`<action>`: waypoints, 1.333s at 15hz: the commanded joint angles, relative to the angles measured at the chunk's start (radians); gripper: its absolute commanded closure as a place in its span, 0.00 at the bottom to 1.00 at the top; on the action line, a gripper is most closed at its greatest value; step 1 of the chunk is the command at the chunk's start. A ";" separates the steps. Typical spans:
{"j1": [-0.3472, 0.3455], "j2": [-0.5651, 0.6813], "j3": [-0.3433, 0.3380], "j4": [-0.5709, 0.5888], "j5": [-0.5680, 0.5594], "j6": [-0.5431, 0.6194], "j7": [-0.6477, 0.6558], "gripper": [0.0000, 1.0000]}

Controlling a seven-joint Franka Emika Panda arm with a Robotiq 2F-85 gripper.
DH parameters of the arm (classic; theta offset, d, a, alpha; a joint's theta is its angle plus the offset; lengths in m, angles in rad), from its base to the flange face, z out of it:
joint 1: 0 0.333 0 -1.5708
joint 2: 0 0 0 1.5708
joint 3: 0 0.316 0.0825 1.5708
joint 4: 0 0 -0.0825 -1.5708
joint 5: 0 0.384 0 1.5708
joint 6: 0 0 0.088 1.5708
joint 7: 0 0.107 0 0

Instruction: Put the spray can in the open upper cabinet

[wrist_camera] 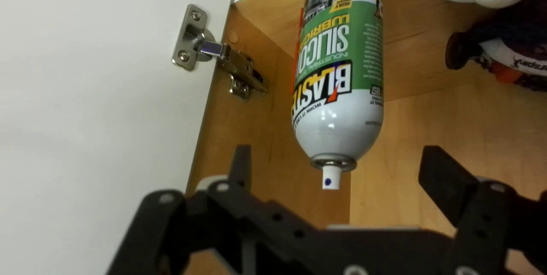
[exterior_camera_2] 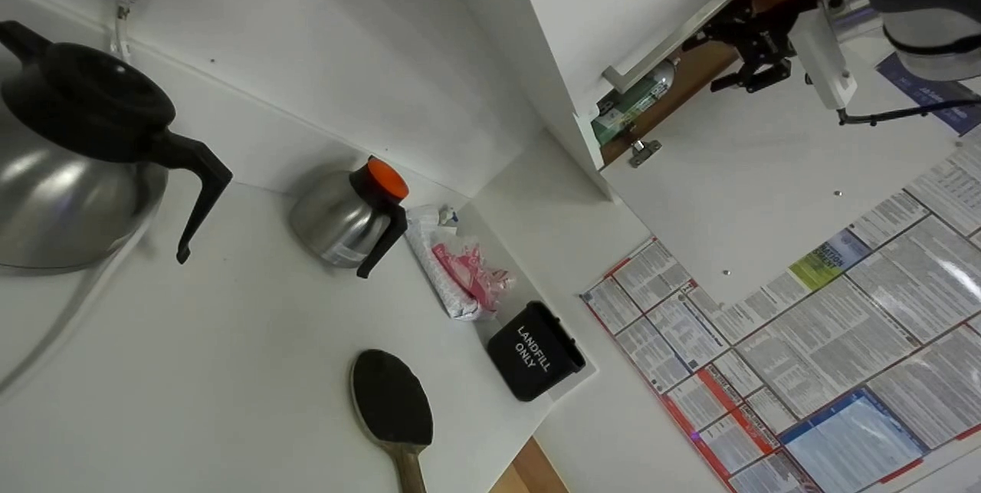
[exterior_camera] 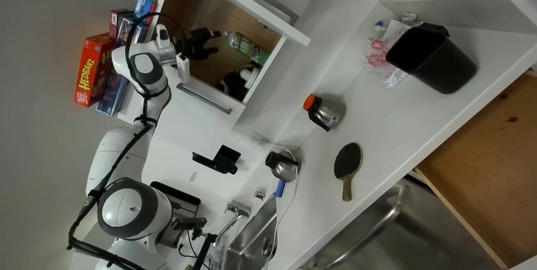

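The spray can [exterior_camera: 249, 48], green and silver with a white nozzle, stands upright on the floor of the open upper cabinet [exterior_camera: 265, 69]. It also shows in an exterior view [exterior_camera_2: 632, 103], partly hidden by the door edge, and in the wrist view [wrist_camera: 339, 65]. The cabinet has a white frame and brown wood interior [wrist_camera: 419, 138]. My gripper [exterior_camera: 216, 42] is open and empty, at the nozzle end of the can and apart from it. In the wrist view the nozzle appears between the spread fingers [wrist_camera: 337, 157]. The gripper also shows in an exterior view [exterior_camera_2: 707, 62].
The white cabinet door [wrist_camera: 107, 95] stands open on its hinge [wrist_camera: 192, 37], beside the gripper. A white object [exterior_camera: 250, 77] and a dark packet [wrist_camera: 513, 52] sit in the cabinet near the can. Game boxes [exterior_camera: 92, 68] sit on top. Carafes, a paddle [exterior_camera: 348, 163] and a black bin [exterior_camera: 444, 60] are on the counter.
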 commanded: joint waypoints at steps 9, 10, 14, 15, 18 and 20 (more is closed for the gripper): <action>0.250 -0.415 -0.004 -0.507 -0.245 0.001 -0.031 0.00; 0.267 -0.454 0.000 -0.558 -0.289 0.001 -0.020 0.00; 0.310 -0.604 0.028 -0.754 -0.448 0.002 0.037 0.00; 0.313 -0.635 0.038 -0.797 -0.473 -0.001 0.048 0.00; 0.020 -0.700 0.337 -0.916 -0.465 0.008 0.043 0.00; -0.145 -0.732 0.489 -0.983 -0.420 0.018 0.021 0.00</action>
